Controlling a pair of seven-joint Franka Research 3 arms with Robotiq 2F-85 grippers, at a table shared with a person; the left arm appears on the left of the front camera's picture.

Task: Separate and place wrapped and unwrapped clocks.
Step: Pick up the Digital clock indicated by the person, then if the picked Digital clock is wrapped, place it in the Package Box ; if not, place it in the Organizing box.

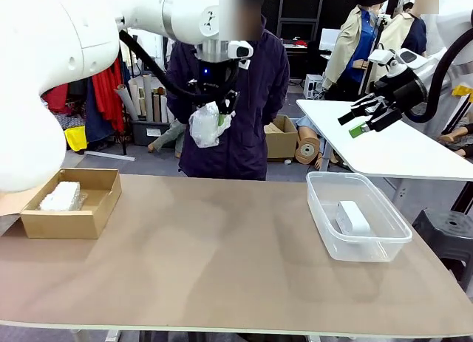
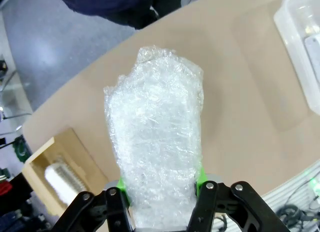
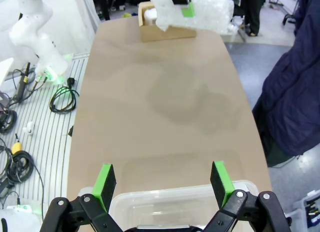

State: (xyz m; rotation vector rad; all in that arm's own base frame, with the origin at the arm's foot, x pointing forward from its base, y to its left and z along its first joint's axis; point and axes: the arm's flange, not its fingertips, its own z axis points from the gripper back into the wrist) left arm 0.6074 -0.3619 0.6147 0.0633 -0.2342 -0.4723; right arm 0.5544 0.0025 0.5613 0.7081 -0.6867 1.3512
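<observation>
My left gripper (image 1: 216, 105) hangs high over the table's far middle, shut on a bubble-wrapped clock (image 1: 208, 125). From the left wrist the same wrapped clock (image 2: 156, 137) stands between the green pads (image 2: 200, 177). A second wrapped clock (image 1: 60, 196) lies in the brown cardboard box (image 1: 89, 218) at the table's left. The bare white clock (image 1: 352, 217) rests inside the clear plastic tub (image 1: 325, 231) at the right. My right gripper (image 1: 364, 119) is raised at the far right, open and holding nothing; its fingers (image 3: 105, 181) spread above the tub's rim (image 3: 175, 197).
A person in a dark jacket (image 1: 255, 98) stands at the far side, right behind the held bundle. A white table (image 1: 392, 146) stands behind the right gripper. Bare brown tabletop (image 1: 222, 246) lies between box and tub.
</observation>
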